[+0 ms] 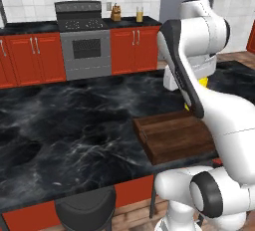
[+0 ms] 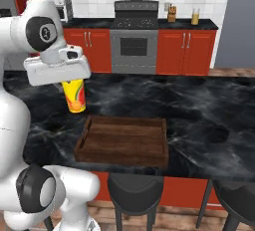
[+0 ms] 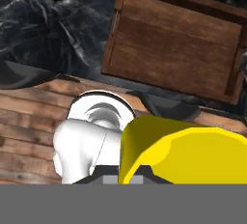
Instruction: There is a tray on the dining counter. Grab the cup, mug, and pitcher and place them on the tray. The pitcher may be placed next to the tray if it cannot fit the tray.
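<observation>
No brand name or readable writing can be seen on anything; the only marking is the red-orange shape on the side of the cup, which is a picture and not letters. In the right base view this yellow cup hangs directly under the white hand of the arm, at the left middle of the frame, with its top hidden by the hand and its bottom over the dining counter, just beyond the far left corner of the tray. The gripper is closed on the cup; its fingertips show at the bottom of the hand view, by the cup's wall. In the hand view the cup fills the lower right of the frame as a large yellow form very close to the camera, and the tray lies in the upper right with nothing in it. In the left base view only a small yellow part of the cup shows behind the arm at the right middle, and the tray is below it. A clear glass container with yellowish contents stands well apart on the far worktop at the upper right, near a brown knife block.
</observation>
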Motion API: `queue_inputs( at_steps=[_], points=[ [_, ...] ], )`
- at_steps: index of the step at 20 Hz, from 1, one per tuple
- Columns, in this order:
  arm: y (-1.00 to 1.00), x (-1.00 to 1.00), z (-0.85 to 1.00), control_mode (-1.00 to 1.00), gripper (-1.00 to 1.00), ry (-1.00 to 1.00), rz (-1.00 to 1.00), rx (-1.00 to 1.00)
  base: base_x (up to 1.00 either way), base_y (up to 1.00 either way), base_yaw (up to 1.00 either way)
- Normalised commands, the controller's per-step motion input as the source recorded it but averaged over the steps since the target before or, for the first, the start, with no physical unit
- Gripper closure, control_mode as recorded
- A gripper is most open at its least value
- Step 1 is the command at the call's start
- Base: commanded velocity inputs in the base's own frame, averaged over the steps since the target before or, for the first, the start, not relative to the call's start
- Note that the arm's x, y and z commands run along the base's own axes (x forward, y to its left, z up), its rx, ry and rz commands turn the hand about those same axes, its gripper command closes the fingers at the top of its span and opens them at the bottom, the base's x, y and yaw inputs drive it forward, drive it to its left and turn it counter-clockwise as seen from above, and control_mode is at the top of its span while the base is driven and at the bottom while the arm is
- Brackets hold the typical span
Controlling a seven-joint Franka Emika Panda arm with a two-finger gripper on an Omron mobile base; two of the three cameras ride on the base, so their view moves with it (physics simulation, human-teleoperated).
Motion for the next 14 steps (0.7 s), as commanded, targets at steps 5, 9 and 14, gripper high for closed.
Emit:
queue_inputs(
  at_steps=[5, 9, 14],
  points=[
    [0.48, 0.95, -0.13, -1.0, 1.0, 0.0, -0.03, 0.13, 0.0, 0.0, 0.0],
    [0.26, 0.89, -0.4, -1.0, 1.0, 0.0, -0.07, 0.01, 0.0, 0.0, 0.0],
    [0.02, 0.75, -0.51, -1.0, 1.0, 0.0, -0.07, 0.0, 0.0, 0.0, 0.0]
  ],
)
